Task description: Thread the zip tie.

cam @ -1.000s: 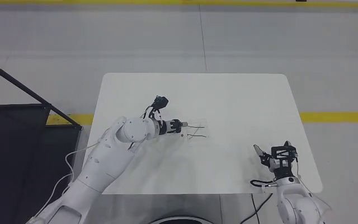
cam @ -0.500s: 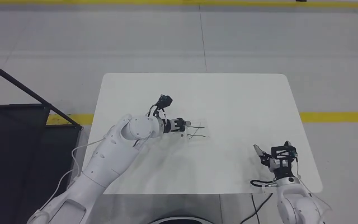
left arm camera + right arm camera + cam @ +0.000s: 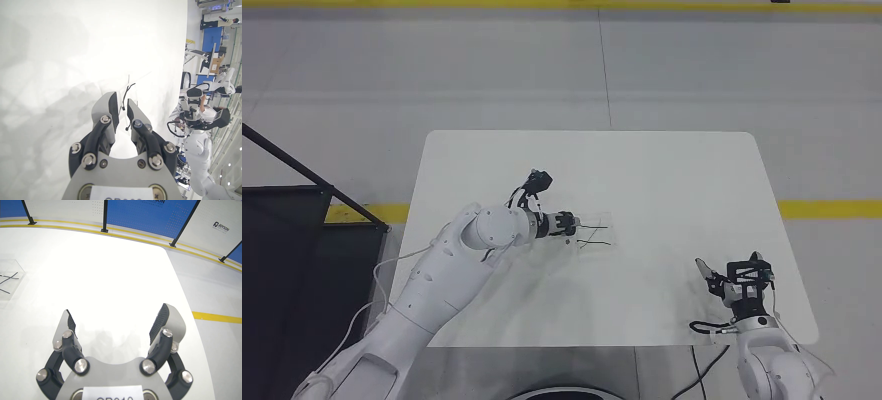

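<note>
Zip ties (image 3: 592, 240): black, thin, at least two, loose and crossing each other inside a clear tray (image 3: 607, 215) around mid-tabletop (image 3: 692, 180). None threaded as far as I can see.

Left wrist view: one zip tie (image 3: 123, 103) lies just past the fingertips, and its line runs into the gap between them. A second strand end shows lower in the same gap. The tray (image 3: 140, 75) edge also runs in line with that gap. Can't tell whether either pad touches a tie or the tray wall.

Left gripper (image 3: 121, 96): fingers slightly apart, with a narrow gap. In the top view the left gripper (image 3: 570, 221) sits at the tray's left side, tips pointing into it.

Right gripper (image 3: 115, 309): fingers spread wide, with bare tabletop between and ahead of them. The tray (image 3: 18, 265) and zip ties (image 3: 9, 278) are well apart from it, off to one side of the fingers. In the top view the right gripper (image 3: 732, 265) is near the tabletop's front right corner.
</note>
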